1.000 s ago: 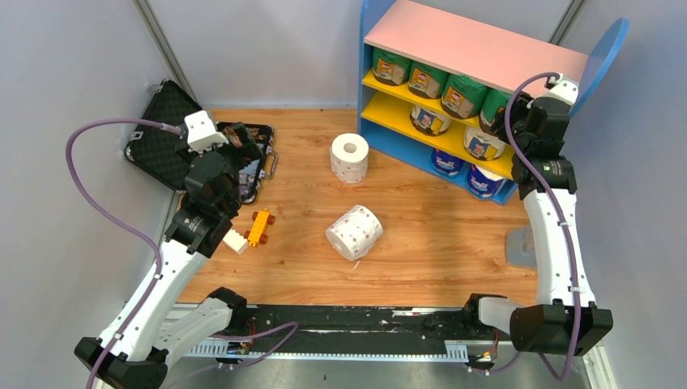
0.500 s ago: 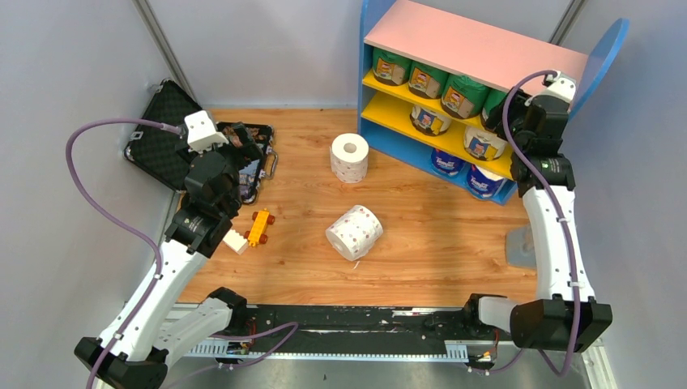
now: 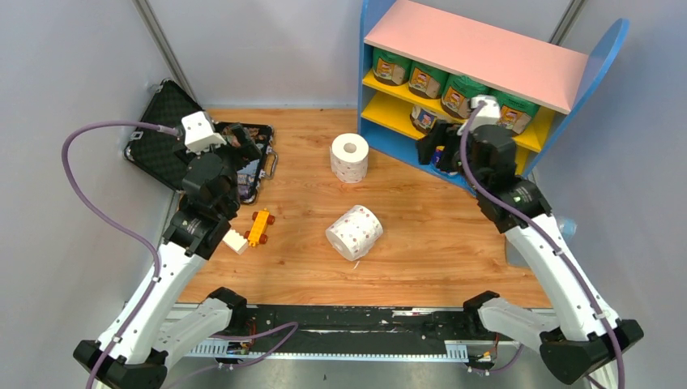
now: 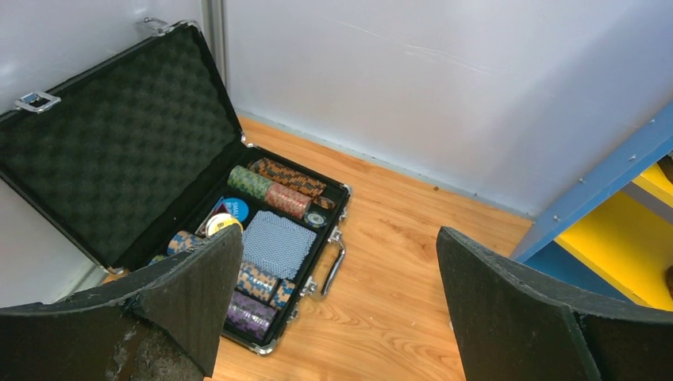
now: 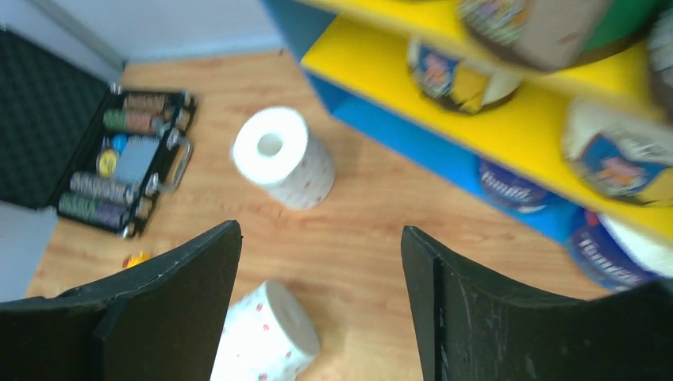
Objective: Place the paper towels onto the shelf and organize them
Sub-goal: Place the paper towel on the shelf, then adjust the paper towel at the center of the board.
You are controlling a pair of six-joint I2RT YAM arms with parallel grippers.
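Left gripper point(image 4: 340, 234) and right gripper point(image 5: 320, 230) gape wide, empty. Risk: the lying roll point(image 3: 354, 232) may trundle away if a finger nudges it off-centre.

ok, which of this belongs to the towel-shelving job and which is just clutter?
Job: upright white dotted paper-towel roll; white dotted roll lying on its side; wrapped rolls already shelved; blue-sided pink-topped shelf.
Clutter: open black foam-lined case; small orange toy car.

Clear gap between upright roll point(image 3: 349, 157) and tipped roll point(image 3: 354, 232). From tipped roll: shelf point(image 3: 478, 49) blocks 1 o'clock, open case point(image 3: 158, 134) 10 o'clock, toy car point(image 3: 259, 227) 9 o'clock.
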